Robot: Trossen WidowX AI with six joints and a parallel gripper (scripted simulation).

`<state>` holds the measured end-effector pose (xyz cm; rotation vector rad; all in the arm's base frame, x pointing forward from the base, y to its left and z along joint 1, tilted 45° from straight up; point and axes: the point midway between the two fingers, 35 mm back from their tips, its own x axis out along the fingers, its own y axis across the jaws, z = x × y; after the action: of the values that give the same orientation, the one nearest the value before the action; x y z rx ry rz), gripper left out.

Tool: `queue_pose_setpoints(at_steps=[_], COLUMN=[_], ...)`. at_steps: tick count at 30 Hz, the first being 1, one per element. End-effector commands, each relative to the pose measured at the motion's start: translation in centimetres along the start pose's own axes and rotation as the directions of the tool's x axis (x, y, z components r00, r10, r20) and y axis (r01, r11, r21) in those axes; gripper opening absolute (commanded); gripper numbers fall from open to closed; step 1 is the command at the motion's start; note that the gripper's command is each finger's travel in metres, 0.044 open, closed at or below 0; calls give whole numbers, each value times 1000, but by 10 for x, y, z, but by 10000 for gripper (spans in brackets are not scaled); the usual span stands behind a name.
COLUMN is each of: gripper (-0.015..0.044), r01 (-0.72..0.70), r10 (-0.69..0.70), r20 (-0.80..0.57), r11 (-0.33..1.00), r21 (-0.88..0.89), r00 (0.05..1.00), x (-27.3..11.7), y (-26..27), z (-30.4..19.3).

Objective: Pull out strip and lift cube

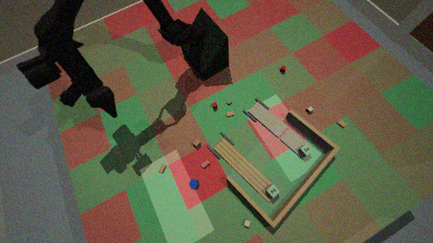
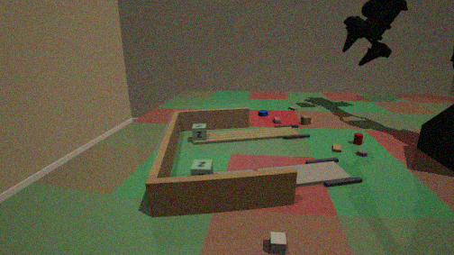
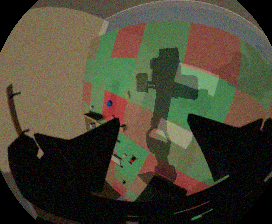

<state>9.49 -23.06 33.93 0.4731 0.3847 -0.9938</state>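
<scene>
A slatted yellowish strip (image 1: 242,164) (image 2: 248,134) runs unbroken from its dark side bars to a pale cube (image 1: 272,191) (image 2: 199,132) at its far end. A pale grey strip (image 1: 268,118) (image 2: 315,173) has a crosswise break partway along; a second pale cube (image 1: 304,150) (image 2: 202,167) is at its far end. Both cubes carry a dark letter that looks like Z or N. My gripper (image 1: 89,108) (image 2: 352,58) (image 3: 155,119) is open and empty, high above the floor, away from both strips on the handle side. The strips are tiny in the wrist view.
A low wooden wall (image 1: 307,182) (image 2: 221,195) surrounds the cube ends on three sides and is open toward the side bars. Small loose pieces lie around, among them a blue disc (image 1: 194,184) (image 2: 263,113) (image 3: 109,103), a red cylinder (image 1: 215,106) (image 2: 358,139) and a white cube (image 1: 309,109) (image 2: 277,242).
</scene>
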Motion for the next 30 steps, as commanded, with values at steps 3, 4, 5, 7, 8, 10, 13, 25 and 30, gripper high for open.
queue_pose_setpoints(at_steps=[3,4,5,7,8,10,13,25,30], gripper=[400,400,400,400,400,400,400,400,400], r01=[-9,-15,-21,-35,-42,-57,-76,-120,-109], r10=[8,13,18,27,31,40,51,123,178], r20=[-15,-25,-33,-49,-55,-66,-77,-47,-7], r11=[999,997,993,983,976,959,924,694,571], r21=[-48,-80,-113,-179,-212,-278,-374,-710,-813], r00=[1000,1000,999,998,998,997,996,991,984], x=[16,27,37,57,67,85,108,139,123], y=[5,10,15,28,35,52,78,193,229], z=[-3,-6,-9,-16,-20,-30,-49,-160,-215])
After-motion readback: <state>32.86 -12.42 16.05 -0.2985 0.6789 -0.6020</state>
